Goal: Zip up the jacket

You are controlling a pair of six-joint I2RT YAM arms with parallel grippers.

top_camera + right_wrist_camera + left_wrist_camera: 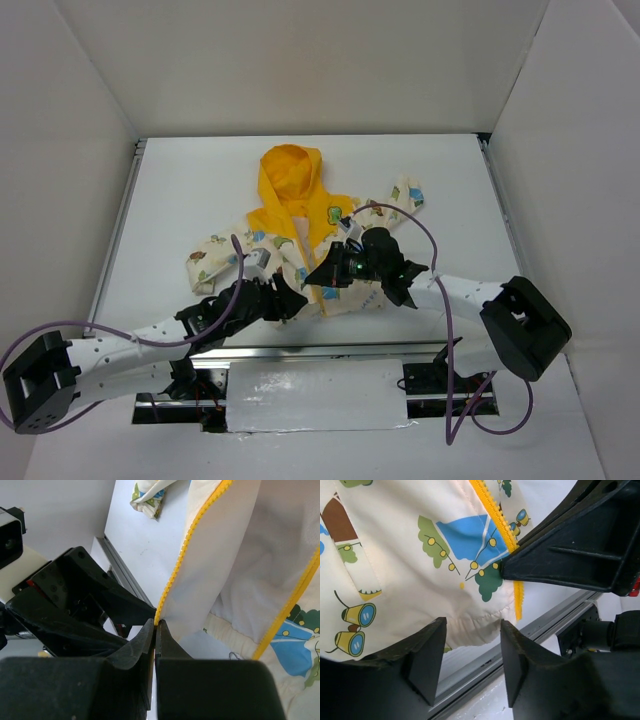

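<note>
Jacket (297, 222) lies unzipped: our right gripper (155, 626) pinches one zipper edge (172, 577), our left gripper (472, 630) gapes empty; all the zipping remains.

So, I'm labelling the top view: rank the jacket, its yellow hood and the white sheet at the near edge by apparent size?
Largest to smallest:
jacket
white sheet
yellow hood
No near ties.

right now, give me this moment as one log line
left claw: open by jacket hem | right claw: shut on zipper edge | jacket: unzipped
</note>
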